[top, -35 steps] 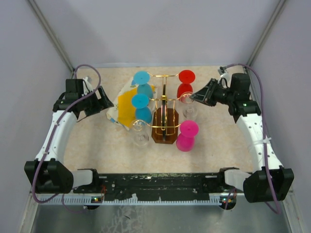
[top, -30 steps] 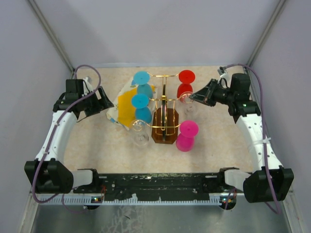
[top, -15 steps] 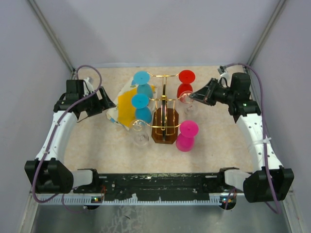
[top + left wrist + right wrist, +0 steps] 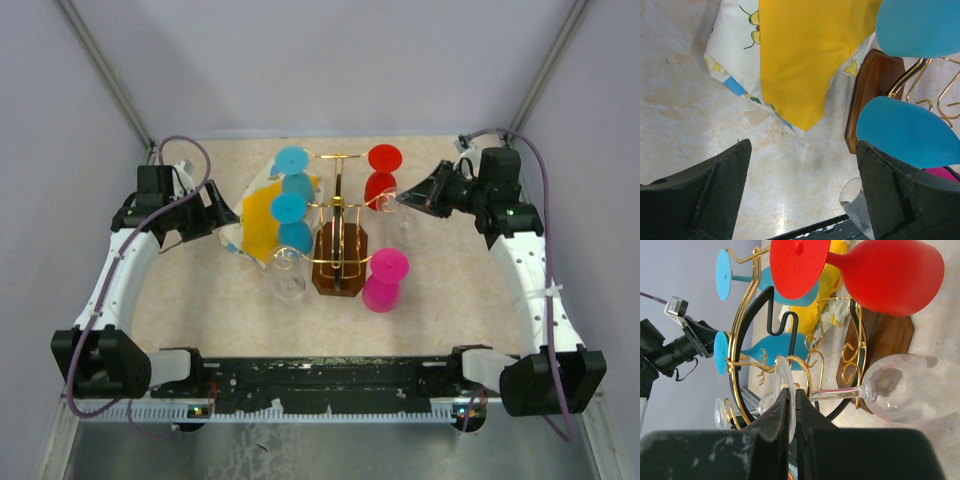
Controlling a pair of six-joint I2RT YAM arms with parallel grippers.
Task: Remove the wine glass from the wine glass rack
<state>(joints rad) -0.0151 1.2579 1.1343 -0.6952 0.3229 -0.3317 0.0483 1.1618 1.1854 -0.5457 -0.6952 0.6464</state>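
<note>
Pinching clear thin-stemmed wine glass (image 4: 905,390) by foot rim, right fingers (image 4: 771,422) nearly closed on it. Glass hangs at scroll end, right side of gold wire rack on brown wooden base (image 4: 338,262). Probably light, brittle, slick, so stem looks like safer hold. Left fingers (image 4: 705,195) wide, empty.

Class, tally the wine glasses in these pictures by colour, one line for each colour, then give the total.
blue wine glass: 2
red wine glass: 1
pink wine glass: 1
clear wine glass: 2
Total: 6
</note>
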